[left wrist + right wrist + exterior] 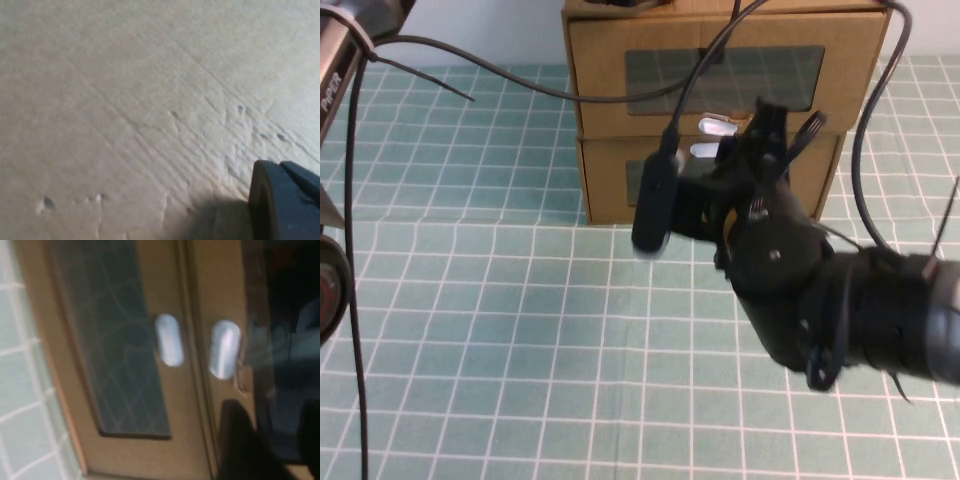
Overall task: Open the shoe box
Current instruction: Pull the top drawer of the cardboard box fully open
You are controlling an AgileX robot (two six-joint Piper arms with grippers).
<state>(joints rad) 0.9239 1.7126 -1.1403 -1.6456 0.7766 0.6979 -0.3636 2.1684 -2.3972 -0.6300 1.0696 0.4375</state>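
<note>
Two brown cardboard shoe boxes are stacked at the back centre, the upper box [720, 60] on the lower box [610, 185]. Each front has a dark window and a white pull tab, one tab [718, 127] [169, 339] above the other tab [703, 150] [224, 348]. My right gripper [785, 128] [275, 440] hovers just in front of the box fronts beside the tabs, open, with nothing between its fingers. In the left wrist view both dark fingertips [282, 200] of my left gripper lie close against bare cardboard [125, 100], side by side and nearly closed.
A green grid mat [500, 330] covers the table in front of the boxes. Black cables [570, 95] hang across the upper box front. My left arm [340, 60] shows at the far left edge. The right arm's bulky wrist [820, 290] fills the right foreground.
</note>
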